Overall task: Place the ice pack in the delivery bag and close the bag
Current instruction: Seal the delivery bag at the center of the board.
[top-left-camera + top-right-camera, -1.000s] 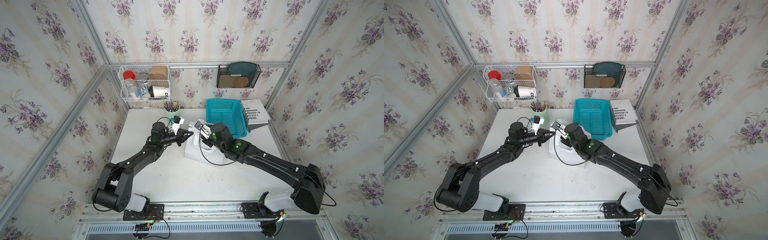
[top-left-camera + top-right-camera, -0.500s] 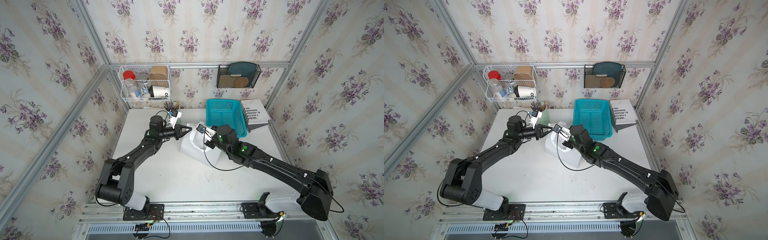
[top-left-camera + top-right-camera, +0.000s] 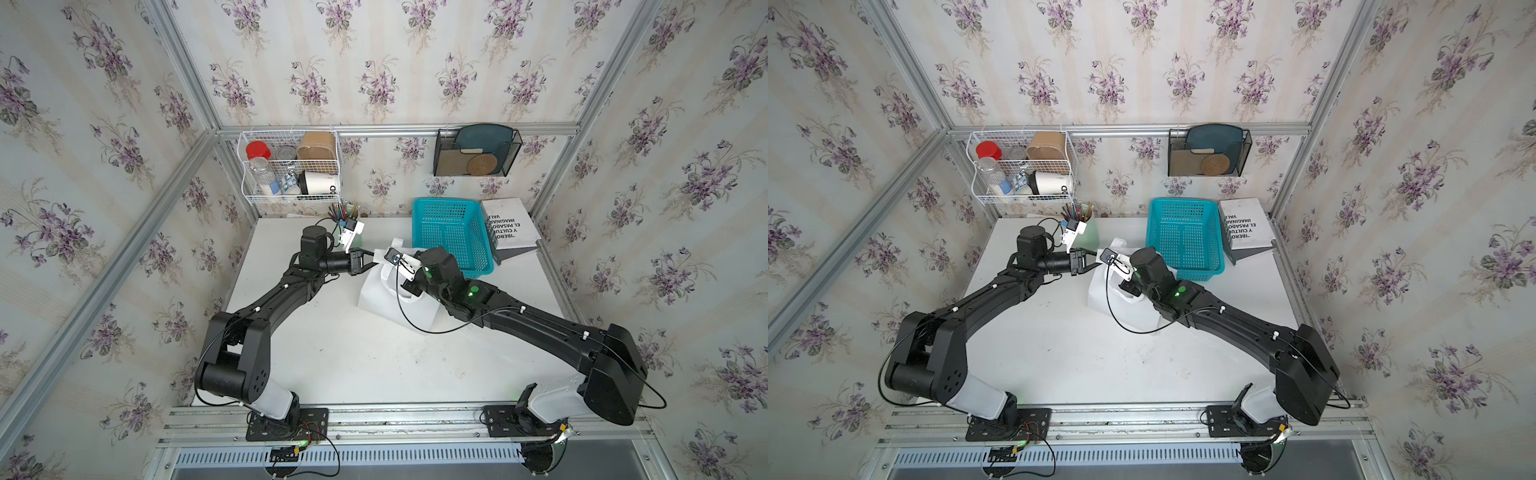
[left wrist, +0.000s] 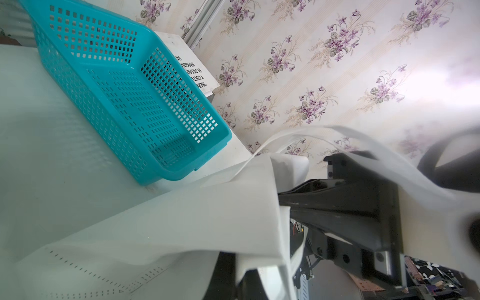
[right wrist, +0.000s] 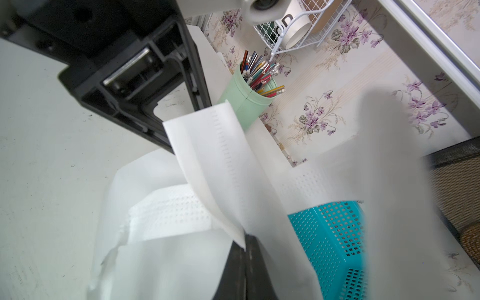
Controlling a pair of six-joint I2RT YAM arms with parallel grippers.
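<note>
The white delivery bag [image 3: 380, 301] [image 3: 1098, 297] stands on the table between my two arms, in front of the blue basket. My left gripper [image 3: 371, 262] [image 3: 1093, 264] is shut on the bag's rim on the left side; in the left wrist view the white cloth [image 4: 181, 220] runs into the closed jaws [image 4: 241, 280]. My right gripper [image 3: 411, 288] [image 3: 1129, 289] is shut on the same rim, just right of my left gripper, with a fold of the bag [image 5: 220, 168] pinched between the jaws [image 5: 245, 259]. The ice pack is out of view.
A blue mesh basket [image 3: 453, 232] [image 4: 117, 91] stands just behind the bag, with a white book [image 3: 509, 224] to its right. A green pencil cup [image 3: 351, 214] [image 5: 246, 101] stands at the back wall. A wire rack [image 3: 291, 166] and a black holder [image 3: 476, 151] hang on the wall.
My right gripper has closed on the bag's rim. My left gripper has kept its hold and shifted slightly toward the back wall with the bag edge.
</note>
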